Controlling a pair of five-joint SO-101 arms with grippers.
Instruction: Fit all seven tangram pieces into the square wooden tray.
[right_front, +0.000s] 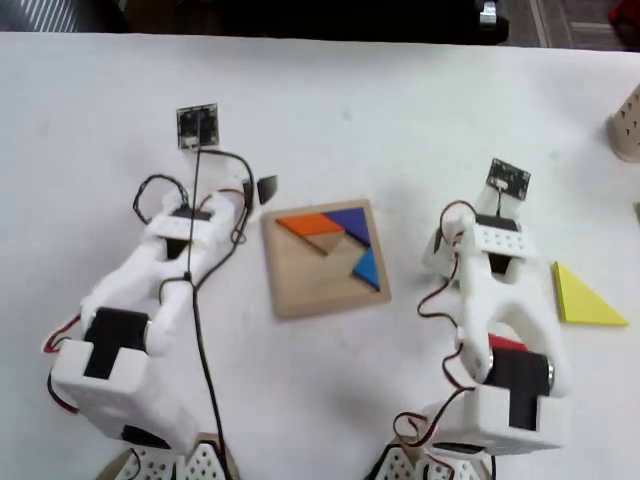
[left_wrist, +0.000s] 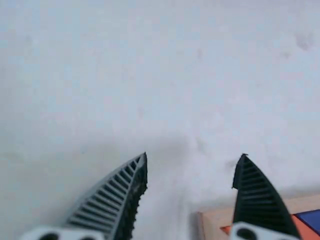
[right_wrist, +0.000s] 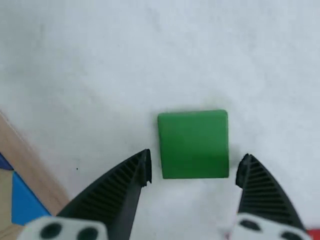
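- Hanging over the green square, the right gripper is risking a skewed grasp. Its tips are flanking only the near part of the piece, so closing from here could be pinching 1 edge and flicking the square across the table.
- Seating is looking like the 2nd hazard. The wooden tray is already carrying 3 pieces, orange, dark blue and light blue, crowded toward 1 side. A square lowered at an angle could be riding up on them.
- A yellow triangle is lying outside the tray beside the right arm, and a red piece is showing partly under that arm.
- Right gripper: jaws are standing spread slightly wider than the square, gripping nothing.
- Left gripper: jaws are standing well apart, holding nothing, hovering just beside a corner of the tray.
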